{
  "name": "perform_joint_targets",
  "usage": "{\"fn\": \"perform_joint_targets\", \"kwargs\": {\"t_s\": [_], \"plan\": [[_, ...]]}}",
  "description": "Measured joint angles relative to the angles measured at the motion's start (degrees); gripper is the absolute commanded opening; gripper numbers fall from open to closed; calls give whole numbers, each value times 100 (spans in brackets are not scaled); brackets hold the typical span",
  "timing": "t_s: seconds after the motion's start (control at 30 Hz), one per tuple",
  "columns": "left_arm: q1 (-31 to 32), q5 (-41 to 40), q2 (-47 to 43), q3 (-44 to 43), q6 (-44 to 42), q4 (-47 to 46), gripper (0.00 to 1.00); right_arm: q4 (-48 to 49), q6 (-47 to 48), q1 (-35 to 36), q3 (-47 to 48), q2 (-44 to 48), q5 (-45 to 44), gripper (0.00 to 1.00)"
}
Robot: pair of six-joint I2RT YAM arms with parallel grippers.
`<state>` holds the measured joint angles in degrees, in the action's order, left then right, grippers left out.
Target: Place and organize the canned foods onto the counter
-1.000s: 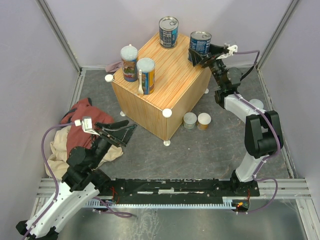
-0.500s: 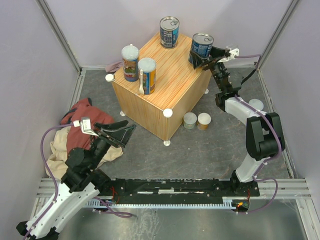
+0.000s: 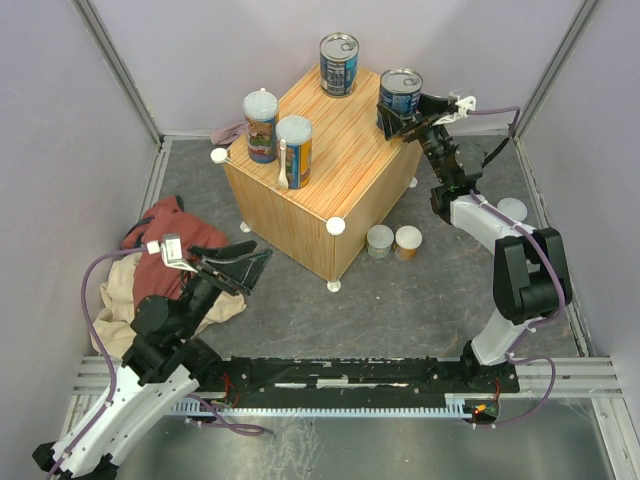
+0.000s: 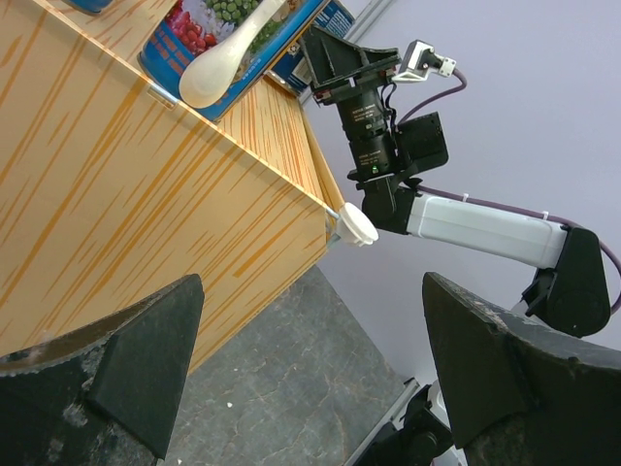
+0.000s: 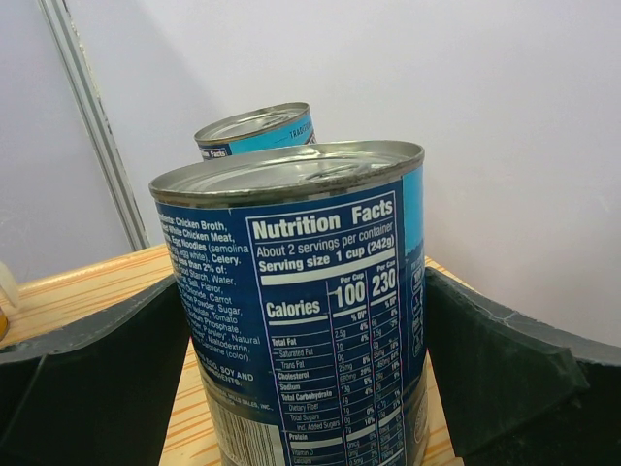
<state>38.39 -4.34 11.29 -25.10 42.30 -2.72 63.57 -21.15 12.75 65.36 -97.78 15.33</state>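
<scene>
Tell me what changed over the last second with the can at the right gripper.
The right gripper lowered the blue-labelled can slightly onto the far right corner of the counter and opened its jaws. The can now stands free between them. The left gripper, the other blue can, the two tall cans and the short cans on the floor stayed put.

Pale purple walls (image 3: 200, 50) stand around me on three sides. Shiny metal posts (image 3: 117, 70) run up the two far corners. The floor (image 3: 400, 300) is dark grey, like stone. The light is soft and even.
</scene>
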Motion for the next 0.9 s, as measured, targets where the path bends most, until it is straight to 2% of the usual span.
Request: {"fn": "perform_joint_targets", "kwargs": {"t_s": [0.9], "plan": [[0,140,-345,-103,2,308,99,-1565,756,321,-9,708,-466,99]]}}
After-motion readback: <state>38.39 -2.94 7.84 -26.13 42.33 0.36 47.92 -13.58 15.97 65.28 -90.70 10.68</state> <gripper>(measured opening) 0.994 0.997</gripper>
